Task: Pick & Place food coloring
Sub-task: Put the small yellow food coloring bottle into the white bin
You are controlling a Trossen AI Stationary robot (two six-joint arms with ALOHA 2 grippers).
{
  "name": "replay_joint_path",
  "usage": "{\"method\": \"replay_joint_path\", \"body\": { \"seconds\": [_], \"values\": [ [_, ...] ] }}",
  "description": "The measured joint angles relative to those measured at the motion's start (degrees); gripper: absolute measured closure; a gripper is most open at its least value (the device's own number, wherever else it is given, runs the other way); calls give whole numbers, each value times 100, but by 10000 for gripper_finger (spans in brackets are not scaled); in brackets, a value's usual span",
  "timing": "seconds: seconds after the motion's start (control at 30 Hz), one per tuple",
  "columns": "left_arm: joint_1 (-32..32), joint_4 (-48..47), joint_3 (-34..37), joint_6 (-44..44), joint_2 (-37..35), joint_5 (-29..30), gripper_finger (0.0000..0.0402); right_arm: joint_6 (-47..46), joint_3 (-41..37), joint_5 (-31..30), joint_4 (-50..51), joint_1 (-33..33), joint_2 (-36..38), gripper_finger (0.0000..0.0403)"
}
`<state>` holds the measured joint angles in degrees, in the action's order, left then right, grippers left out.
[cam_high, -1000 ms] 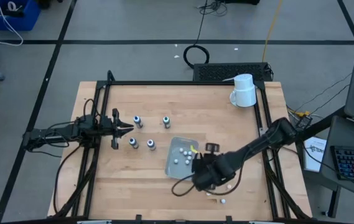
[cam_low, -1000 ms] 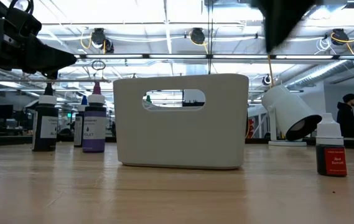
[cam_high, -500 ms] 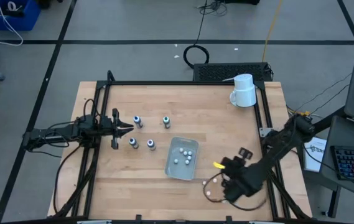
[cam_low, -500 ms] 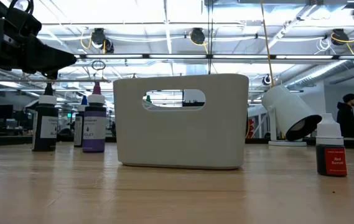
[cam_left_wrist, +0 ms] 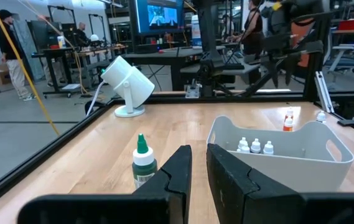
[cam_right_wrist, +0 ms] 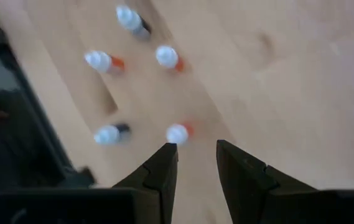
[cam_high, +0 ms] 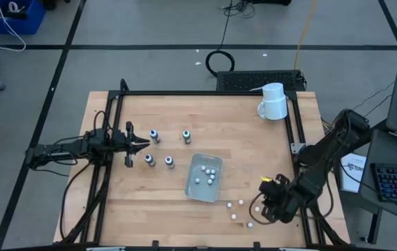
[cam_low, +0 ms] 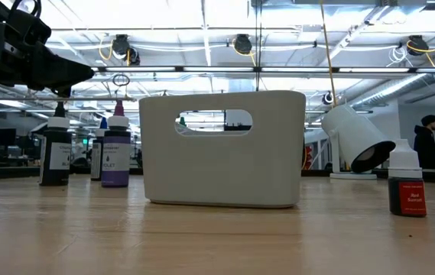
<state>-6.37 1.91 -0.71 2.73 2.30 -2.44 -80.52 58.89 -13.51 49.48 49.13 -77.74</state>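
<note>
Small food coloring bottles are in three groups. Several dark-capped ones (cam_high: 154, 136) stand upright on the wood near my left gripper (cam_high: 142, 144), which is slightly open and level at the table's left. Several white-capped ones (cam_high: 208, 173) sit in the white bin (cam_high: 191, 187). Several more (cam_high: 241, 203) stand loose on the table at the near right. My right gripper (cam_high: 259, 202) hangs open above these loose bottles, slanting down, with nothing between its fingers (cam_right_wrist: 195, 149). An orange bottle (cam_right_wrist: 177, 132) stands just beyond its fingertips.
A white lamp stands at the far right corner. A black frame (cam_high: 107, 139) runs along the table's edges. Bare wood lies between the bin and the lamp. In the low view the bin (cam_low: 223, 149) stands mid-table, with bottles on either side of it.
My right gripper has swung from above the white bin toward the table's right and near edges, sinking a little and rolling about its own axis. It now hangs over the loose bottles. The left arm has kept still.
</note>
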Motion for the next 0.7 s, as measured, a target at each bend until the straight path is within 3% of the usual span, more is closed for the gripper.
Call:
{"method": "replay_joint_path", "body": {
  "seconds": [0.17, 0.37, 0.47, 0.7],
  "values": [
    [2, 0, 0, -1, 1, 0, 344, 310, -1022, -280, -1980, -81, 469, 304],
    [0, -11, 0, 1, -1, 0, 344, 360, -2179, 29, -4273, -274, 809, 305],
    [0, -2, 0, 1, -1, 0, 344, 54, -2506, 480, -4649, -447, 1002, 305],
    [2, 0, 2, 1, -1, 0, 344, 134, -2670, 432, -4757, -643, 1340, 305]
  ]
}}
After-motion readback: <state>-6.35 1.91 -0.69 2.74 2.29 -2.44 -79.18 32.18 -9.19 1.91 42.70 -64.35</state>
